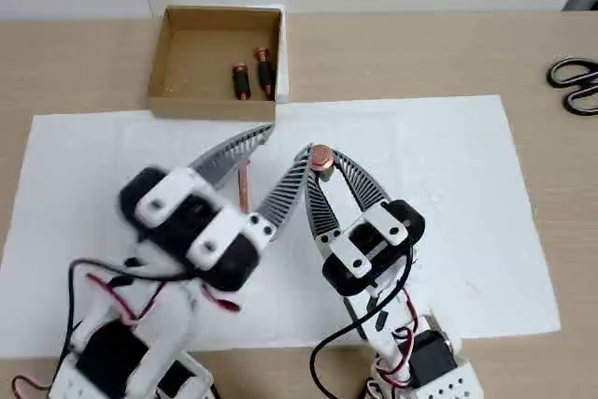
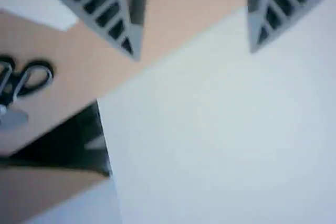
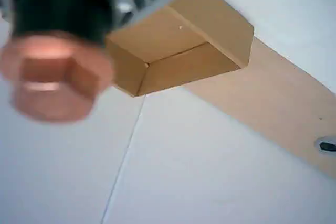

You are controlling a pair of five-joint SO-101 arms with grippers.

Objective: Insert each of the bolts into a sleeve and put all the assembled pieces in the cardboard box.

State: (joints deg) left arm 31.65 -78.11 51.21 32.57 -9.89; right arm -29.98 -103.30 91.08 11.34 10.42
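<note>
My right gripper [image 1: 320, 163] is shut on a bolt with a copper hex head [image 1: 320, 157], held above the white paper near the middle. In the right wrist view that head [image 3: 55, 77] looms close with a black sleeve [image 3: 63, 3] behind it. Just left of it my left gripper [image 1: 288, 141] stands open, and a copper bolt [image 1: 245, 186] lies on the paper between its fingers. In its own view the left gripper [image 2: 194, 50] has nothing between its fingers. The cardboard box [image 1: 159, 53] sits at the back left and holds two assembled pieces [image 1: 241, 81] [image 1: 264, 67]. The box [image 3: 210, 40] also appears beyond the held piece.
White paper [image 1: 448, 193] covers the middle of the wooden table. Black scissors [image 1: 575, 86] lie at the far right edge, seen too in the left wrist view as scissors [image 2: 26, 80]. A dark shape [image 2: 68, 145] lies beside the paper there.
</note>
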